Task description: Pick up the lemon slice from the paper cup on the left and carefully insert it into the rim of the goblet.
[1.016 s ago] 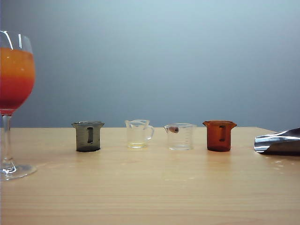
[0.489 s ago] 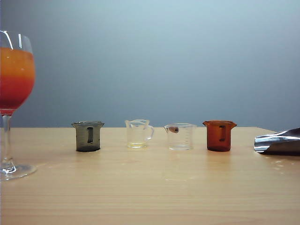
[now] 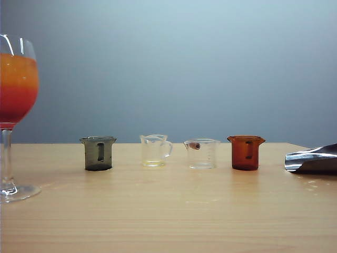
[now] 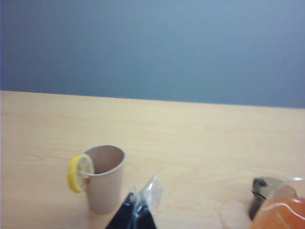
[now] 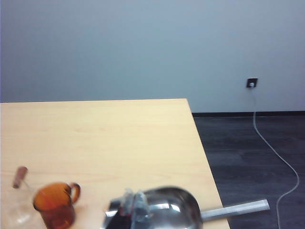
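The lemon slice [image 4: 79,172] sat notched on the rim of the paper cup [image 4: 106,179], left of the goblet [image 3: 14,113] at the table's left edge. The left gripper [image 4: 139,208], fingers closed, hovered above the cup's height and short of it; it needed to open and pinch the slice's rind squarely. Farther right, the right gripper [image 5: 134,206], apparently closed and empty, hung above a metal scoop [image 5: 169,208].

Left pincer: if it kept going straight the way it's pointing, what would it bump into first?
Probably the wall behind the table. The shut left pincer sits higher than the paper cup and short of it, pointing across the table. Depth is unclear, so it might slip past.
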### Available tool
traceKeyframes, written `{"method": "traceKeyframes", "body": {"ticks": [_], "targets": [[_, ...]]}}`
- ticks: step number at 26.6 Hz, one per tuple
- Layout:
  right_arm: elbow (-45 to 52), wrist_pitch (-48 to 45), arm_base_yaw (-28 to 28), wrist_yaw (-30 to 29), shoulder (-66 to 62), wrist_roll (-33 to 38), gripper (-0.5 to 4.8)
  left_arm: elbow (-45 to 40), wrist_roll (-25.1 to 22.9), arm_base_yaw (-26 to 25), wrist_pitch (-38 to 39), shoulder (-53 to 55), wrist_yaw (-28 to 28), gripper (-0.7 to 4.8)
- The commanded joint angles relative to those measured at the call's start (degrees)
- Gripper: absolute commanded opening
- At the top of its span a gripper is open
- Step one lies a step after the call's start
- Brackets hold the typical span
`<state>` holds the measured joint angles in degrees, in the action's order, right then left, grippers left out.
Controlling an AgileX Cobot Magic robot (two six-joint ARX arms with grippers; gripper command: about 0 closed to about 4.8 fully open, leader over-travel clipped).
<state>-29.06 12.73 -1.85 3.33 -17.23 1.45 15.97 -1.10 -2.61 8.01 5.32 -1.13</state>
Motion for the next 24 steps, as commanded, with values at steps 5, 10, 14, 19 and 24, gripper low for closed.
{"method": "traceKeyframes", "body": {"ticks": [5, 10, 14, 19, 24], "targets": [[-15.39, -4.98, -1.03, -6.19, -16.17, 3.28, -0.07, 3.02, -3.67, -0.61, -2.45, 5.77, 2.73, -0.05], [-22.62, -4.83, -5.77, -11.02, -24.85, 3.43, -0.07, 3.34, -5.90, -2.93, -2.73, 7.69, 4.37, -0.05], [-26.05, -5.81, -12.72, -10.95, -30.23, 3.28, -0.07, 3.32, -5.46, -6.58, -3.93, 10.34, 5.14, -0.05], [-28.48, -11.45, -22.82, -10.73, -37.83, 3.30, -0.07, 3.32, -5.51, -11.41, -9.99, 16.55, 6.16, -0.05], [-30.99, -16.02, -33.81, -12.70, -47.63, 2.91, -0.07, 3.32, -5.92, -16.44, -19.39, 30.86, 9.31, -0.05]]}}
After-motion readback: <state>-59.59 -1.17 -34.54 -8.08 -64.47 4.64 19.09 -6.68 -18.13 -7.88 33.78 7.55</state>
